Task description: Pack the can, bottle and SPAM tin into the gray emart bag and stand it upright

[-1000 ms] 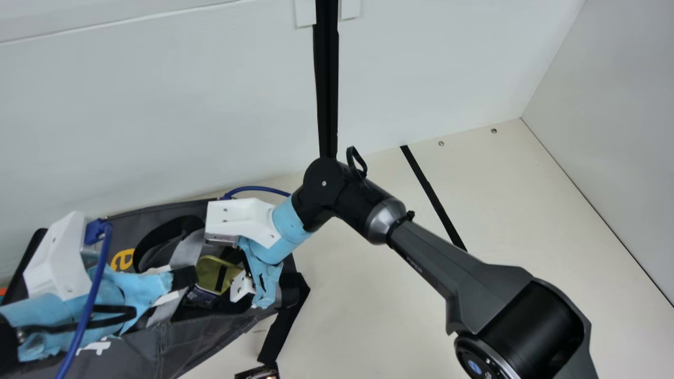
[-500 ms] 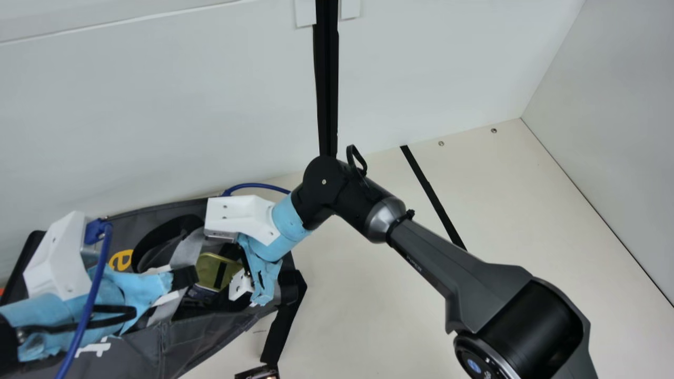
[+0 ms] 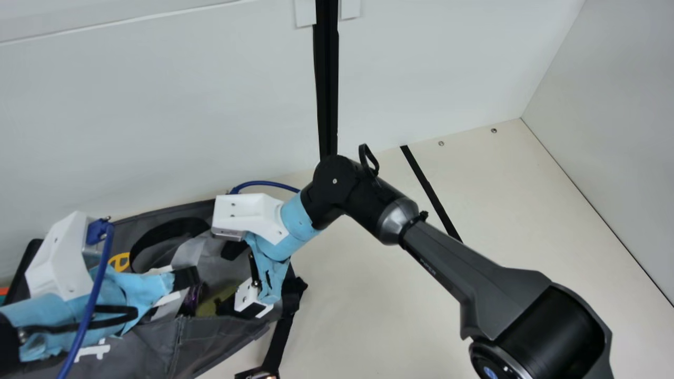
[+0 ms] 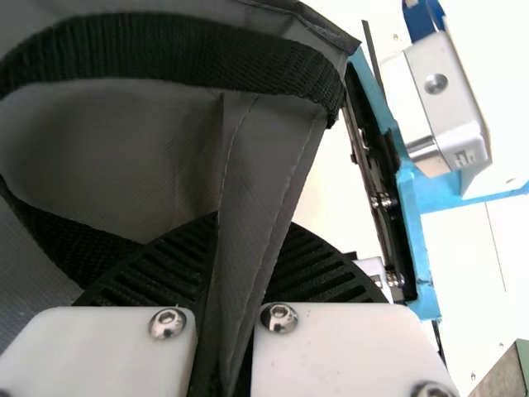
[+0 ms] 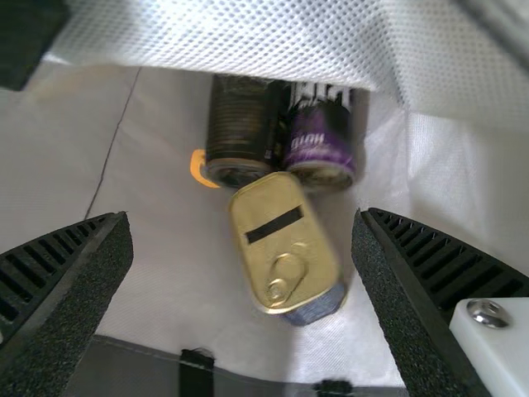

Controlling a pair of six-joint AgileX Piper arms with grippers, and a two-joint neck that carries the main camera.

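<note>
Jaws apart, your right gripper (image 3: 229, 279) hangs inside the gray bag (image 3: 221, 337) in the main view. Left wrist view: your left gripper (image 4: 248, 223) pinches the bag's stitched fabric edge. Right wrist view: the rounded golden tin (image 5: 281, 240) lies in the bag, ahead between your right gripper's ribbed fingers, long axis roughly crosswise to their closing.
</note>
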